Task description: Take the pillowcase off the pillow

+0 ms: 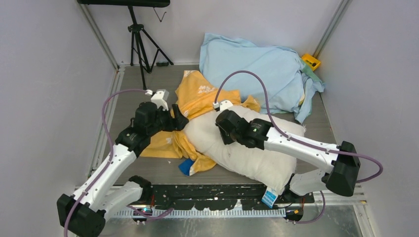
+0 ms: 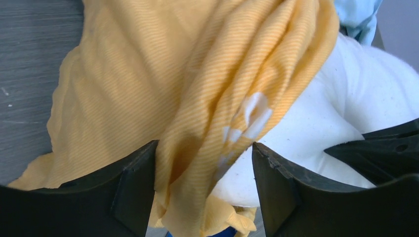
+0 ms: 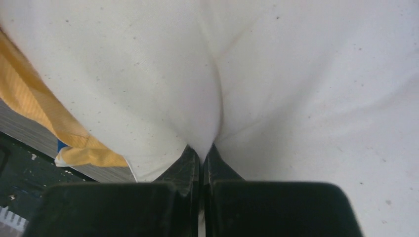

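The orange-yellow pillowcase (image 1: 195, 98) lies bunched on the table, covering only the far left end of the white pillow (image 1: 257, 155). Its blue inner edging (image 1: 186, 167) shows at the near side. My left gripper (image 1: 179, 122) is open, with a hanging fold of the pillowcase (image 2: 197, 163) between its fingers, against the left one. My right gripper (image 1: 222, 131) is shut on a pinch of the pillow's white fabric (image 3: 210, 123). The pillow's small blue tag (image 1: 269, 197) hangs at its near right corner.
A pale light-blue cloth heap (image 1: 257, 69) lies at the back right, with a yellow object (image 1: 311, 61) behind it. A black tripod (image 1: 141, 42) stands at the back left. Grey walls close in both sides. A black rail (image 1: 207, 195) runs along the near edge.
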You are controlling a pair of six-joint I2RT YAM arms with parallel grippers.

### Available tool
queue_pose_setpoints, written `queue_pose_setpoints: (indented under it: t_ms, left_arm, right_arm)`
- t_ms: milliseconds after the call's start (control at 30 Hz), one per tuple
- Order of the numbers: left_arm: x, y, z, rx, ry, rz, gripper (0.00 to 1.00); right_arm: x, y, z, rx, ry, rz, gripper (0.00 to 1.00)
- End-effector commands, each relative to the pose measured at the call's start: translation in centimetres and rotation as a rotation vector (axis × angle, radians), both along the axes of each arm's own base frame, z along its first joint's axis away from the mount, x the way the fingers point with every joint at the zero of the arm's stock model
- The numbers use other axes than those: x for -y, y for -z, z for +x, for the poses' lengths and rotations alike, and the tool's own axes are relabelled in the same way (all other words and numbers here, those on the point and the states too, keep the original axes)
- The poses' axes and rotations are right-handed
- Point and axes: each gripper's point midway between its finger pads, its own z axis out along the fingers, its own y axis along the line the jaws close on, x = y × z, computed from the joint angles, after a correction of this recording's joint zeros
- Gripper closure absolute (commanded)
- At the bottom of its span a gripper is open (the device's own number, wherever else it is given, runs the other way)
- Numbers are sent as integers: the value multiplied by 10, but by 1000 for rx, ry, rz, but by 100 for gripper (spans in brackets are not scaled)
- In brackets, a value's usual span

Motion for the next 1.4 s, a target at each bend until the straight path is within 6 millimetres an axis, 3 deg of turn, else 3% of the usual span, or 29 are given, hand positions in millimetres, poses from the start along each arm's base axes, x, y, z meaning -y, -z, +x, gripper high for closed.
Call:
queue_pose_setpoints:
  t_ms: [0, 133, 267, 533, 800, 1200, 1367]
  left_arm:
    - [14, -18, 9, 70, 48, 163, 30]
    - [11, -3, 19, 1, 6, 283, 30]
    - [-21, 14, 35, -35, -188, 327, 26]
    - [-86, 43, 47, -167, -493, -6, 55]
    - [-97, 48, 41, -173, -557, -7, 60]
    - [-106, 48, 35, -173, -609, -1, 65]
    - [-116, 57, 31, -214, -661, -14, 67]
  right_arm:
    - [9, -21, 4, 69, 27, 46, 100]
    - [14, -31, 6, 97, 38, 55, 100]
    - [30, -43, 9, 152, 101, 70, 100]
    - [107, -87, 16, 366, 373, 140, 100]
    - [195, -130, 7, 552, 691, 328, 100]
    - [240, -151, -10, 639, 835, 394, 100]
    - [258, -160, -16, 684, 896, 432, 100]
